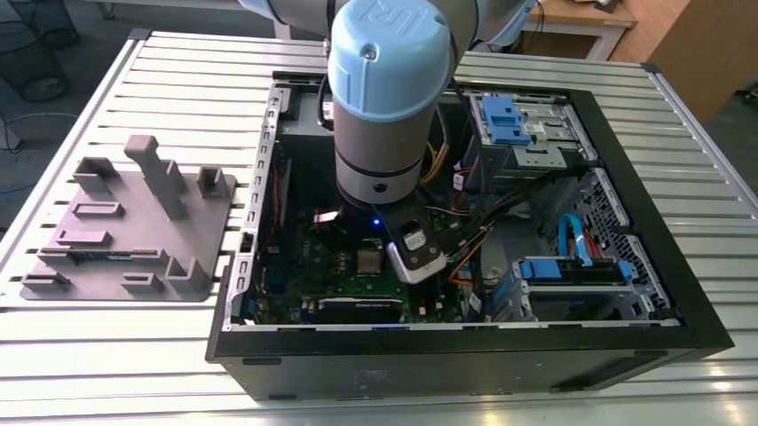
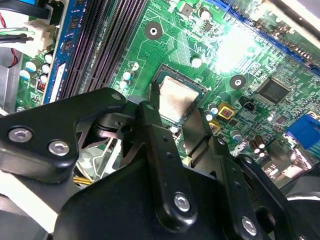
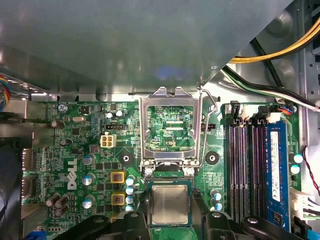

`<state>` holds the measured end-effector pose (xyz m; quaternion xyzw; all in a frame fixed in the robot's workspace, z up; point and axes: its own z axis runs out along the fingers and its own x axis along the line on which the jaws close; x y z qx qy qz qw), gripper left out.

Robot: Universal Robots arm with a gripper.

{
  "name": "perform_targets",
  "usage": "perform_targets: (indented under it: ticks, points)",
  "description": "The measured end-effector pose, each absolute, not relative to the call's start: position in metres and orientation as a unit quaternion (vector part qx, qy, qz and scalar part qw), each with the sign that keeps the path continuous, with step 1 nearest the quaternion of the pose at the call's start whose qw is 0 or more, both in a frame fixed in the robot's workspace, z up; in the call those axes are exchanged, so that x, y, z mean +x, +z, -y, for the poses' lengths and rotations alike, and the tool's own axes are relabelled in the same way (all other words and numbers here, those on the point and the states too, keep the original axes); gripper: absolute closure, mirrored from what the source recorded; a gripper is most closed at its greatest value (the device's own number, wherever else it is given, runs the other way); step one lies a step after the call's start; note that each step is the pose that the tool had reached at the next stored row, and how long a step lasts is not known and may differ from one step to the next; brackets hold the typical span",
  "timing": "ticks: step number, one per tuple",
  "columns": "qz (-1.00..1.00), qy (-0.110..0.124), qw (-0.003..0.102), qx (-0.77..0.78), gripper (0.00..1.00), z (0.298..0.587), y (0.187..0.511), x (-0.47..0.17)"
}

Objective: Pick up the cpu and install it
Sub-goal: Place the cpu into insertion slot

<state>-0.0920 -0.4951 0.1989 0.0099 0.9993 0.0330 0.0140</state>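
The slatted bench (image 1: 119,355) carries an open computer case (image 1: 474,364), and the arm (image 1: 385,98) reaches down into it. That leaves little room, so a sideways swing could, I judge, foul the case wall or the loose cables (image 3: 280,50) near the socket. On the motherboard (image 3: 75,150) the socket's load frame (image 3: 170,93) stands hinged open just beside the socket. A tilt of the wrist toward it could knock it down early. The end effector (image 2: 172,105) is drawn narrow. Its black fingers (image 2: 150,125) lie against two opposite edges of the cpu (image 2: 175,97), so I take it to be holding the chip. In the first wrist view the cpu (image 3: 170,204) lies within the socket's outline and looks square to it. Whether it sits fully flush cannot be told. If it is a little off or tipped, downward pressure could bend the contacts beneath. If the fingers stick or scrape as they part, they could drag the chip out of place or clip the small capacitors (image 3: 129,181) close by. As for writing, the arm's blue cap (image 1: 391,19) bears a raised mark. The motherboard has bold white lettering (image 3: 71,173) beside the capacitors and fine white print scattered across it. The memory stick (image 3: 277,170) wears a white label, and small print shows on the board through the open load frame.
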Motion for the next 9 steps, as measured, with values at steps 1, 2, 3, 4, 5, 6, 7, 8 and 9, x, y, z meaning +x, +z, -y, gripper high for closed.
perform_targets:
  ticks: [1,2,3,4,5,6,7,8,9]
  points:
    - [-0.999,0.033,0.014,0.01,0.56,0.4951,0.199,-0.092]
    - [-0.999,0.033,0.014,0.01,0.56,0.4951,0.1992,-0.092]
    - [-0.999,0.033,0.014,0.01,0.62,0.4951,0.1993,-0.092]
    - [-0.999,0.033,0.014,0.01,0.68,0.4951,0.1994,-0.092]
    - [-0.999,0.033,0.014,0.01,0.68,0.4951,0.1996,-0.092]
    - [-0.999,0.033,0.014,0.01,0.74,0.4951,0.1997,-0.092]
    - [-0.999,0.033,0.014,0.01,0.8,0.4951,0.1999,-0.092]
    - [-0.999,0.033,0.014,0.01,0.8,0.4951,0.2,-0.092]
    - [-0.999,0.033,0.014,0.01,0.85,0.4951,0.2002,-0.092]
